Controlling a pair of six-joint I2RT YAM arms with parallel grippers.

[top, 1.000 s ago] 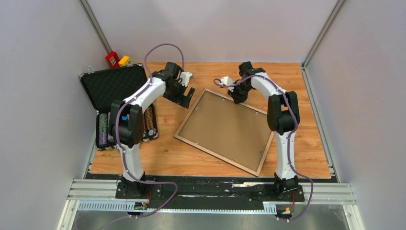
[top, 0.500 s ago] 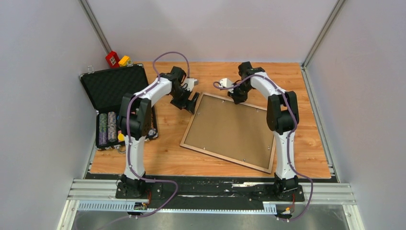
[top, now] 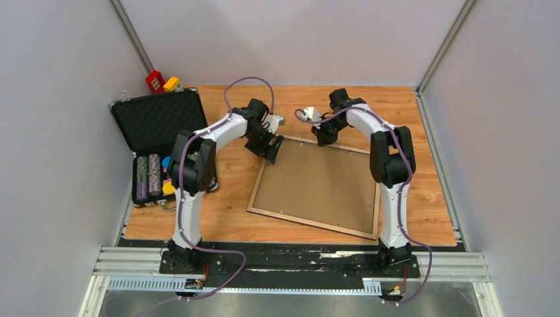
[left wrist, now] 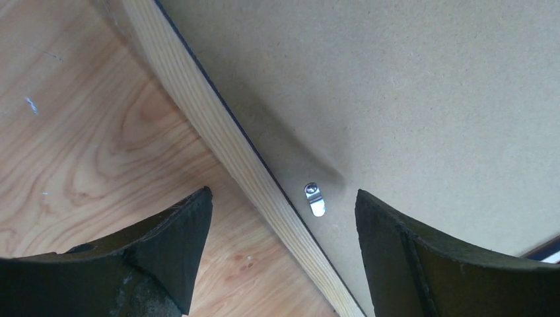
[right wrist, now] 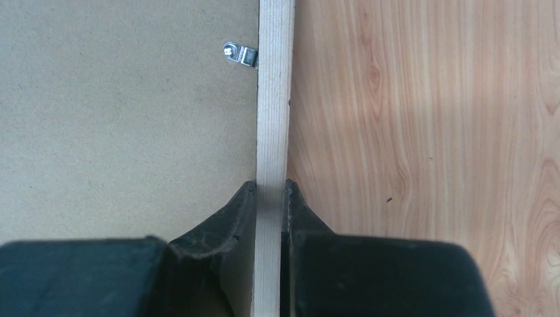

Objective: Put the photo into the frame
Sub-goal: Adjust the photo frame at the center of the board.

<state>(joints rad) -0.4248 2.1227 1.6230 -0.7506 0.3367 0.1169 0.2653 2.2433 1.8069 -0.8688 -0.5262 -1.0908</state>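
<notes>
The frame (top: 262, 174) lies back-up on the wooden table, a plain brown backing panel (top: 317, 185) filling it. The photo is hidden. My right gripper (top: 325, 137) is shut on the frame's far rail; in the right wrist view its fingers (right wrist: 241, 205) pinch the pale wood rail (right wrist: 274, 99) from both sides. My left gripper (top: 271, 148) hangs open over the frame's far-left corner. In the left wrist view the left gripper (left wrist: 284, 195) straddles the rail (left wrist: 218, 145), one finger over the table and one over the backing panel (left wrist: 409, 79), near a small metal clip (left wrist: 315, 199).
An open black foam-lined case (top: 158, 122) with poker chips (top: 150, 175) lies at the left of the table. Red (top: 156, 81) and yellow (top: 172, 84) blocks sit behind it. Another metal clip (right wrist: 239, 54) sits against the rail ahead of the right fingers.
The frame has swung round under the right gripper's hold, so it now lies squarer to the table. The left gripper has moved right onto the frame's left rail, and its jaws have narrowed a little.
</notes>
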